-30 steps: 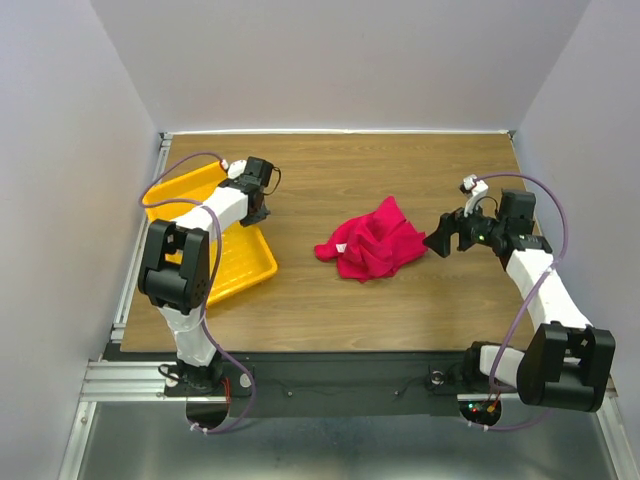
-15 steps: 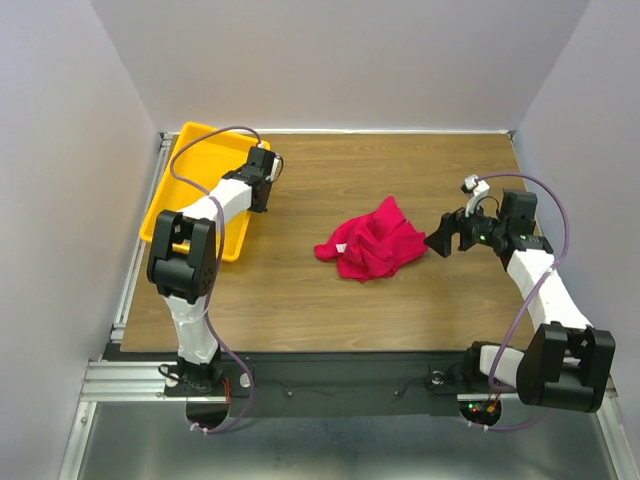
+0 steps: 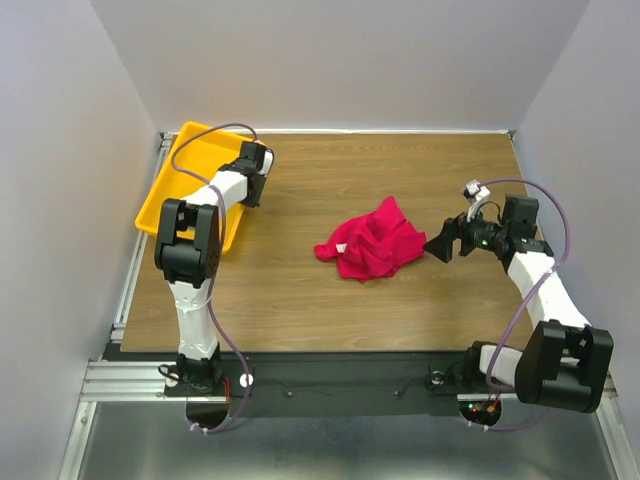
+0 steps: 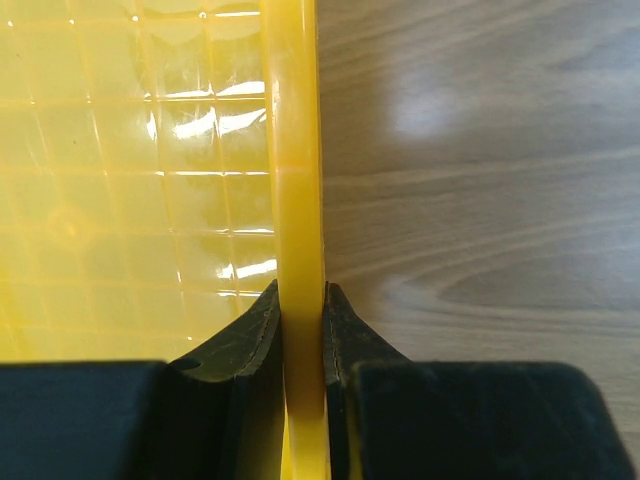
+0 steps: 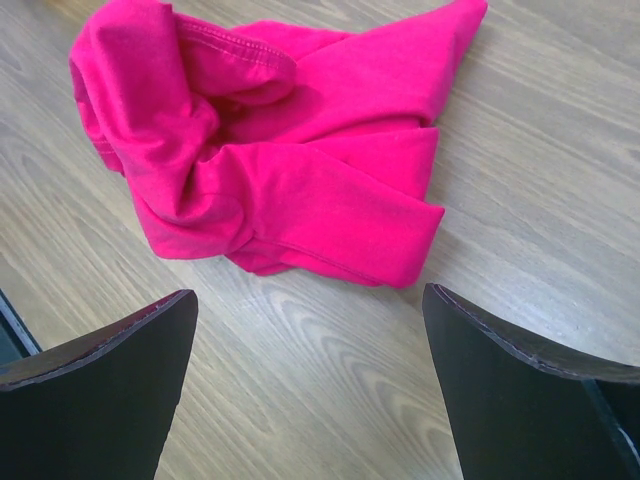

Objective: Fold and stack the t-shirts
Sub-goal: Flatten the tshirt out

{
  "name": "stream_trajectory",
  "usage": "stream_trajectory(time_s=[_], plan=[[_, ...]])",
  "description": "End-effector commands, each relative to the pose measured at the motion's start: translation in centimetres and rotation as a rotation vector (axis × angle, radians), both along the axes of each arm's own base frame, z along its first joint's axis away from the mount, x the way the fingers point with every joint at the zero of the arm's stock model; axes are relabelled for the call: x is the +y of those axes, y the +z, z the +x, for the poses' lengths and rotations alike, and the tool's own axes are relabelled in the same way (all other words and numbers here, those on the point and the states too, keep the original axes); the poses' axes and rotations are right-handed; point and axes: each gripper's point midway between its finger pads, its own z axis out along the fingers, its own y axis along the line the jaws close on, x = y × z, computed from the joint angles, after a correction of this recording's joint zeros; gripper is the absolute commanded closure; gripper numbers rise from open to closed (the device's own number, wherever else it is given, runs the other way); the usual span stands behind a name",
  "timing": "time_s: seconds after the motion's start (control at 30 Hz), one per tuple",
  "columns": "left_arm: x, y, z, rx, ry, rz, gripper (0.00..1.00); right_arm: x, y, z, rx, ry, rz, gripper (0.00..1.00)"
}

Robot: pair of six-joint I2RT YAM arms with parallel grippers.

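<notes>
Top external view: the shirt (image 3: 370,245) lies as a crumpled red bundle near the middle of the desk (image 3: 400,165), well apart from all four desk edges and with bare wood on every side. The widest open stretches are the near strip in front of it and the far strip behind it. A yellow tray (image 3: 190,150) sits in the far left corner, turned at an angle, its left corner reaching the desk's left edge close to the wall (image 3: 70,200). The left tool (image 3: 254,165) is narrowed onto the tray's right rim. In the left wrist view one finger is inside the tray and the other outside over wood, both pressed against the rim. A broad band of bare wood separates the tray from the shirt. The right tool (image 3: 437,243) is just right of the shirt and points at it, jaws spread wide, holding nothing. In the right wrist view the shirt's nearest folded edge lies beyond the fingertips, a strip of wood between, no contact. The right arm runs along the desk's right side, near that wall.
</notes>
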Motion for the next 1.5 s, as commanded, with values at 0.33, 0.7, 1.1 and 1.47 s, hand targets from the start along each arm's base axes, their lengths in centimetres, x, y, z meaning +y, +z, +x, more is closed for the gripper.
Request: stream_trajectory(time_s=[0.33, 0.7, 1.1, 1.47], plan=[[3.7, 3.5, 5.6, -0.142, 0.148, -0.046, 1.00, -0.4, 1.4, 0.3, -0.072, 0.025, 0.029, 0.00], [5.6, 2.8, 7.0, -0.139, 0.267, -0.079, 0.93, -0.8, 1.5, 0.3, -0.074, 0.011, 0.033, 0.00], [6.2, 2.9, 7.1, -0.148, 0.266, -0.086, 0.81, -1.0, 1.7, 0.3, -0.077, 0.008, 0.039, 0.00], [6.2, 3.0, 7.7, -0.161, 0.246, -0.082, 0.68, -1.2, 1.9, 0.2, -0.083, 0.002, 0.044, 0.00]])
